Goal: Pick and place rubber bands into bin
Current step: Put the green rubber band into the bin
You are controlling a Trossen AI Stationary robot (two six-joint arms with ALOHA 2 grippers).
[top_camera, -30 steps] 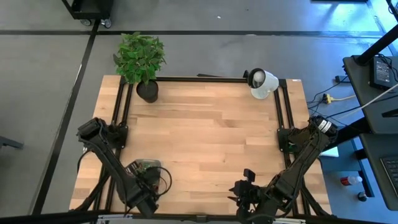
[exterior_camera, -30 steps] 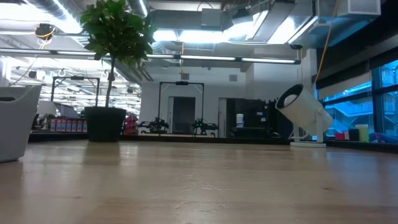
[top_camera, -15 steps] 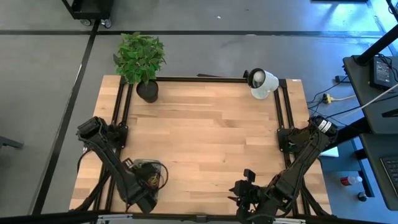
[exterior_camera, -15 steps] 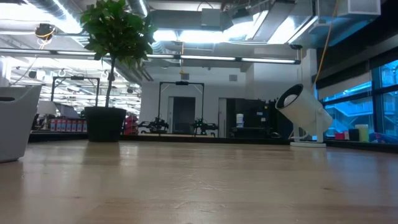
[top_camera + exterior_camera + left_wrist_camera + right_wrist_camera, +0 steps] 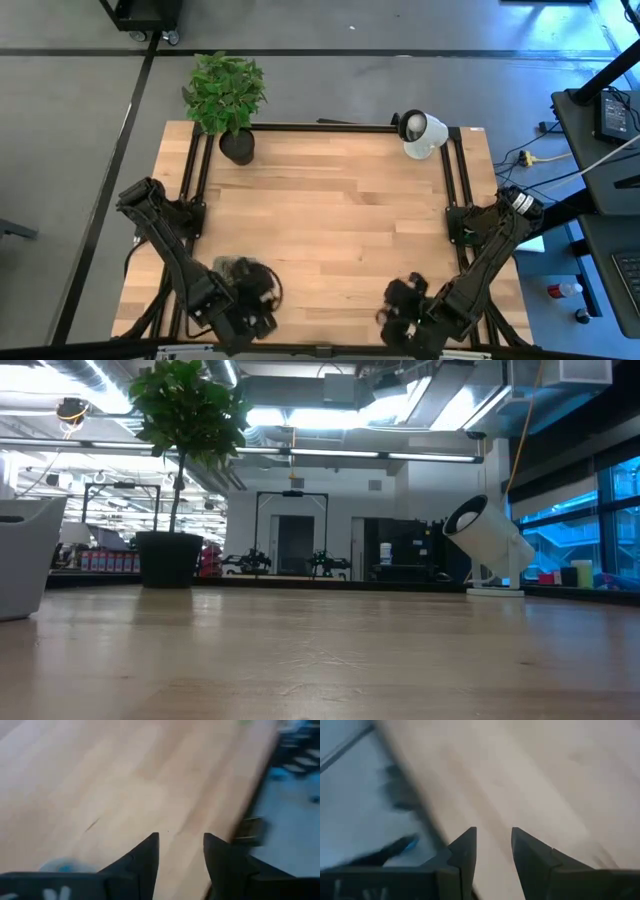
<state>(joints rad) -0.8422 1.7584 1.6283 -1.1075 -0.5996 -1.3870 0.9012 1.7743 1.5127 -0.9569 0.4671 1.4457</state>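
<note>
From where I stand, both arms are drawn in low at the near edge of the wooden table. The left gripper sits near the table's near-left corner, its two dark fingers parted with a clear gap between them and nothing caught in that gap; mostly bare wood shows past the tips, with the table's edge to the right. The right gripper is at the near edge too, right of the middle, fingers likewise apart with open space between and nothing in its hold. Beyond its tips I see pale tabletop and the table's edge with grey floor past it.

The bin shows from table height as a pale grey-white wall at the left side of the table. From above I cannot pick it out clearly; the left arm's wrist covers that near-left patch. I cannot tell whether any rubber bands lie in it, and none show on the open wood.

At the far-left corner stands a potted plant in a black pot. At the far-right corner sits a white camera-like device, tilted. The middle of the table shows bare planks.
</note>
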